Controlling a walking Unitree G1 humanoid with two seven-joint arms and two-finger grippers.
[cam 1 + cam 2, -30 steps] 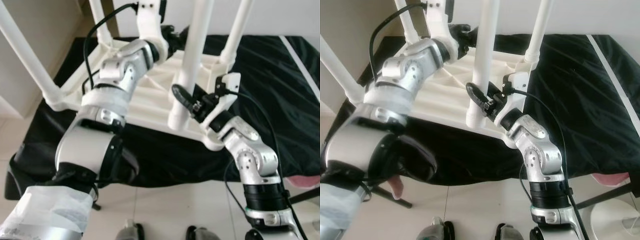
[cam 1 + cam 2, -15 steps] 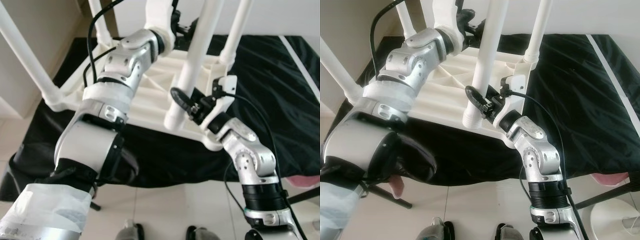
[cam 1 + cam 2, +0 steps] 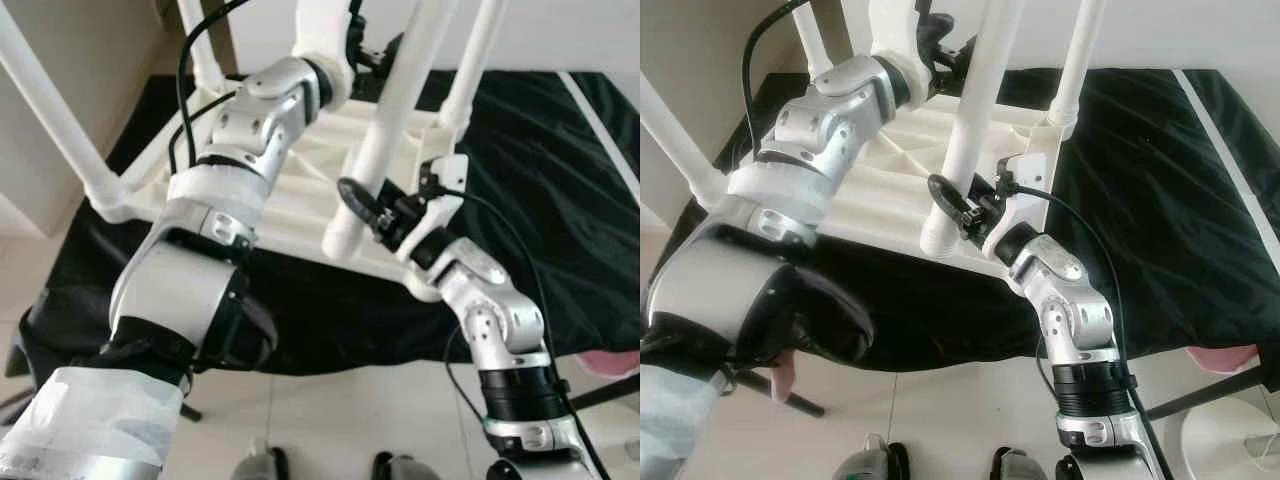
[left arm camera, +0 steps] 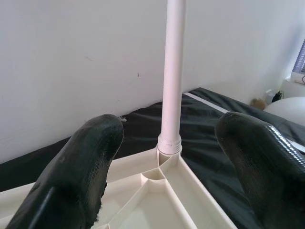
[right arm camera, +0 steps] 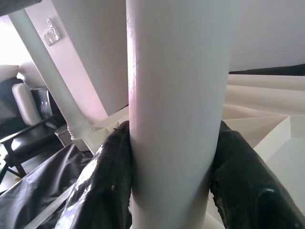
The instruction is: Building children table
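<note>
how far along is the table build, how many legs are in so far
Done: three white legs stand in corner sockets of the upturned table top, for example the far right leg.

In hand: the right gripper is shut on the fourth leg, which leans with its lower end close to the near edge. The left gripper is open higher up.

Left: seating that leg.

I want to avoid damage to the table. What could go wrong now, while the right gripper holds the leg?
1. The leg held by the right gripper is tilted and its lower end seems out of the socket, so it may jam or go in crooked.
2. The tabletop lies upside down on a black cloth near the edge; a hard push could slide it.
3. The left gripper is open and holds nothing, so nothing steadies the tabletop.
</note>
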